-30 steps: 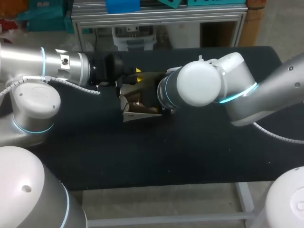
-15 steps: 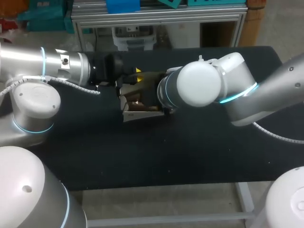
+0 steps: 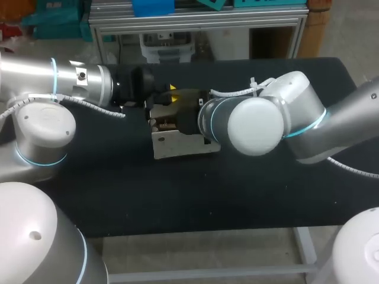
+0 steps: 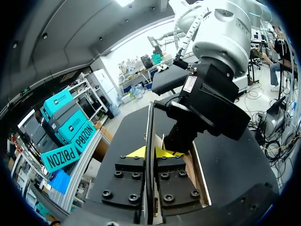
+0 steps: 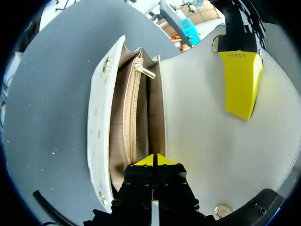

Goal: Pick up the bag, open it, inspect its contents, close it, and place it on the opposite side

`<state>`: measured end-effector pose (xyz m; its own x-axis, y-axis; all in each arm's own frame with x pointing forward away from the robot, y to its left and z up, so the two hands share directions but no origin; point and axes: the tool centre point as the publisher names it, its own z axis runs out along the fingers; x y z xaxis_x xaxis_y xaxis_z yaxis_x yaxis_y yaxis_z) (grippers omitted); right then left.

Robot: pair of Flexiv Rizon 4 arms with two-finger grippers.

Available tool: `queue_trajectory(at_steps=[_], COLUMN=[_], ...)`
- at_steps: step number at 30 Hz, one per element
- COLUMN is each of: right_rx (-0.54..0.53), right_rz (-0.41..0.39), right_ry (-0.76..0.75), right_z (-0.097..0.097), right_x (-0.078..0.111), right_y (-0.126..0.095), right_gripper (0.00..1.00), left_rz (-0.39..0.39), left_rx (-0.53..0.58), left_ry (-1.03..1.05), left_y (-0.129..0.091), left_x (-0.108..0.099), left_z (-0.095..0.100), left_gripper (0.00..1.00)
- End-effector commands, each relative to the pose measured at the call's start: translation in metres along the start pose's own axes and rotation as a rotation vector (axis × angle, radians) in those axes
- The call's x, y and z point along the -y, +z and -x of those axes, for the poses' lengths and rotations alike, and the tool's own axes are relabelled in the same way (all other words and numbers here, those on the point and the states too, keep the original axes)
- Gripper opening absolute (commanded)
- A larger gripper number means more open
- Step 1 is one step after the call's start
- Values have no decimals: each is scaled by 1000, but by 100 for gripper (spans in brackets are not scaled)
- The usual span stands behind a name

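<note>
A cream bag (image 3: 180, 145) is held up by its flap over the black table between my two arms, its pale front face turned up. In the right wrist view the bag (image 5: 101, 122) is open, showing a tan lining and a zip with a gold pull (image 5: 143, 70). The flap (image 5: 197, 141) is folded back. My left gripper (image 3: 170, 94) is shut on the flap's edge (image 4: 149, 136), and one of its yellow fingers (image 5: 241, 82) lies on the flap's inside. My right gripper (image 5: 154, 160) is shut, its tips together on the rim of the bag's rear wall at the mouth. In the head view my right wrist (image 3: 207, 121) hides those tips.
The black table (image 3: 177, 201) stretches wide in front of the bag and to both sides. My right arm's large white joint (image 3: 256, 125) hangs just right of the bag. The table's front edge (image 3: 201, 232) is bare.
My right gripper has closed from wide open to shut at the bag's mouth. The right arm turned and rose slightly; the bag tipped, its pale face now showing. The left arm kept still.
</note>
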<state>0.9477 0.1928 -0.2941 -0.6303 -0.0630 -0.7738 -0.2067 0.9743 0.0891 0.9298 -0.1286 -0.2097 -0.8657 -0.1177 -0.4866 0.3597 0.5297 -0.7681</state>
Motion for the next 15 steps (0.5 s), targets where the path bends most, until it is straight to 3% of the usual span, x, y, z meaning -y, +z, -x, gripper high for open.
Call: queue_trajectory(at_steps=[1,15], right_rx=[85,232], right_rz=[8,5], right_ry=[8,4], right_z=[0,3], right_x=[2,-3], right_y=[-24,-80], right_gripper=[0,0], left_rz=[4,-4], left_rx=[9,-45], left_ry=[1,-115], left_y=[-1,-5], left_x=[3,22], left_z=[-4,-19], left_gripper=[0,0])
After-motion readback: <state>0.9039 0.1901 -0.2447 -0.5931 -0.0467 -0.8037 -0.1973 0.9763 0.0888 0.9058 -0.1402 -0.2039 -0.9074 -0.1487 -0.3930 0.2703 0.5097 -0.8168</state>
